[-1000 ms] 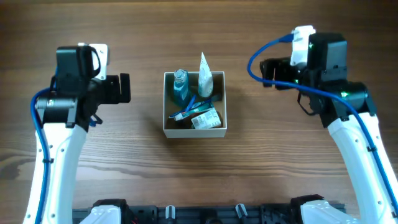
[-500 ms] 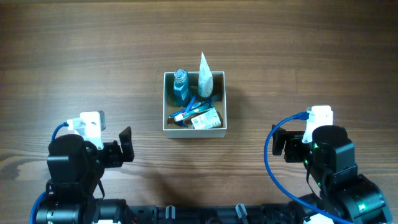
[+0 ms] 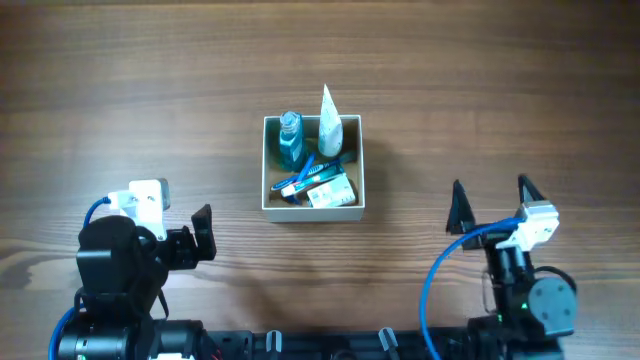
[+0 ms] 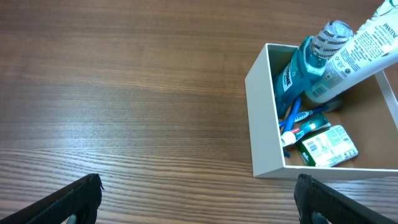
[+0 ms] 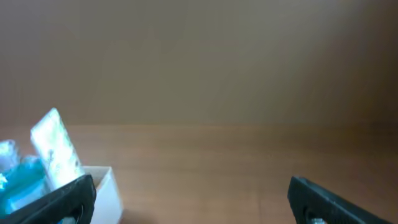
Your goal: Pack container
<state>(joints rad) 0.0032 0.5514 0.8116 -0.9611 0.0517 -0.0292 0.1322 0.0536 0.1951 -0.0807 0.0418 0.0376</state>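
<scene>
The square, shallow container with thin white walls point(image 3: 264, 170) and a tan cardboard floor sits at the middle of the brown wood-grain surface point(image 3: 150, 80), square to its edges. It is already loaded. A blue mouthwash bottle point(image 3: 291, 140) and a white squeeze tube point(image 3: 329, 125) lean against the far wall, the tube's crimped end poking over the rim, probably because both are too tall to lie flat in so small a box. A blue toothbrush point(image 3: 305, 178) lies diagonally across the floor, likely the only way its length fits. A small green-and-white packet point(image 3: 330, 190) fills the near right corner.

Both arms are folded low at the near edge, well apart from the container. The left pincer point(image 4: 198, 183) is spread wide and holds nothing; its wrist view looks past the box's left wall. The right pincer point(image 3: 490, 195) is likewise parted and empty, fingertips pointing away from the base. Nothing loose lies on the surface, so the packing looks finished, with the arms parked clear of it.
</scene>
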